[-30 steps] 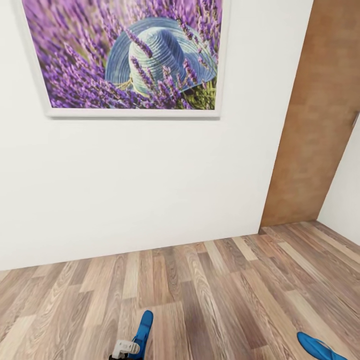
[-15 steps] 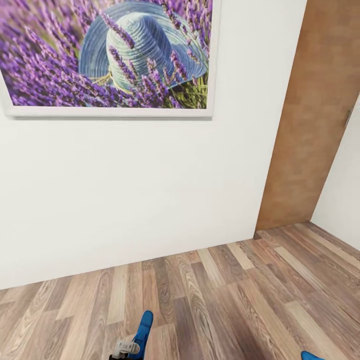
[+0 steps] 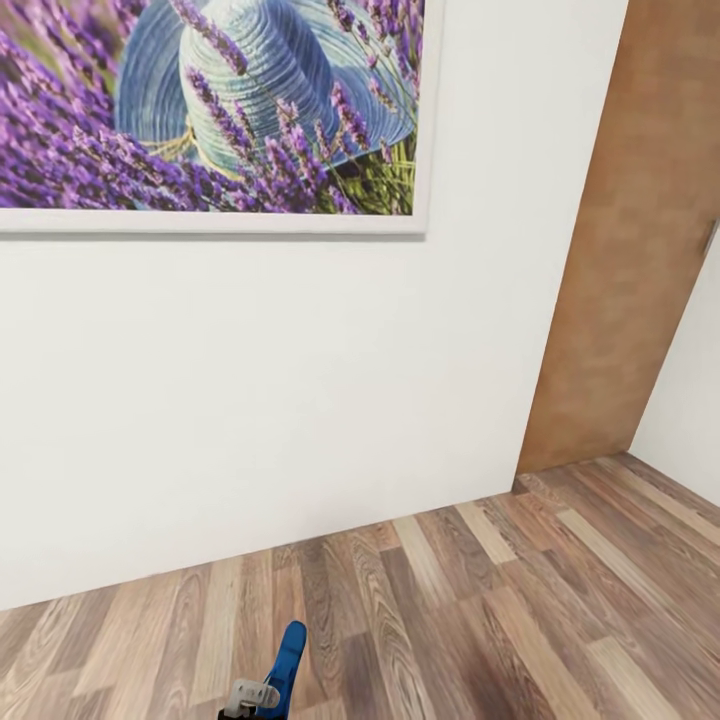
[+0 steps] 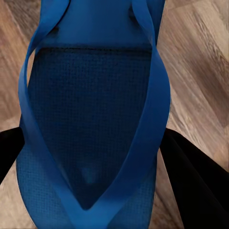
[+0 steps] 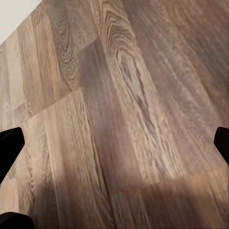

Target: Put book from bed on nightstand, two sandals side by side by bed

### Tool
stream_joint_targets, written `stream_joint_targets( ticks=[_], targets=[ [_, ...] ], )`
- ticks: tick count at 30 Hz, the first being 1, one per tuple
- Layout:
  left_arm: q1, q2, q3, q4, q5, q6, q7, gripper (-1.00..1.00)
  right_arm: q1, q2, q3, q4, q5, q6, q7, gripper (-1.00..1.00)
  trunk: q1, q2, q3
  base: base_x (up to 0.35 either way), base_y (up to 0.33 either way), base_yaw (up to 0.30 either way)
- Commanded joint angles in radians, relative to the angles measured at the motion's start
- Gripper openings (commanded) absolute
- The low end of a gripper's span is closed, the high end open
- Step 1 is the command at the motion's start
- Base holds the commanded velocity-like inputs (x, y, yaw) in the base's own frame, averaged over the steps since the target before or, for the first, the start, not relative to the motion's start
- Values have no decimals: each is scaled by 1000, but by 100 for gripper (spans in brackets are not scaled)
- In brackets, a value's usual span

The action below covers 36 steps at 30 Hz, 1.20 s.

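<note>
1. Your head camera has turned; the second sandal has left view.
2. Your left gripper (image 3: 262,697) jaws grip a blue sandal (image 4: 93,119) above the wood floor (image 3: 480,600).
3. Right gripper (image 5: 114,143) jaws spread open, empty.

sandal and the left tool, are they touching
Touching. The left wrist view shows the sandal lying between the left tool's dark fingers, which meet its edges with no gap.

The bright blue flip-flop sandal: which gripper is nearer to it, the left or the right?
Left. The left gripper holds the bright blue flip-flop sandal between its fingers. The right gripper is open over bare wood-plank floor.
</note>
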Motion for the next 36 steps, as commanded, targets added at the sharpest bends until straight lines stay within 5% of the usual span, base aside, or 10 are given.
stream_joint_targets(
  ticks=[1, 22, 36],
  targets=[
    [-1, 0, -1, 1, 3, -4, -3, -100, 0, 0, -2, 0, -9, 9, 3, 100, 0, 0, -1, 230, 73, 0],
    [-1, 2, -1, 1, 4, -4, -2, -100, 0, 0, -3, 0, -9, 9, 3, 100, 0, 0, -1, 275, 133, -10],
    [-1, 2, -1, 1, 4, -4, -2, -100, 0, 0, -3, 0, -9, -10, 2, 100, 0, 0, -1, 35, 10, -194]
  ],
)
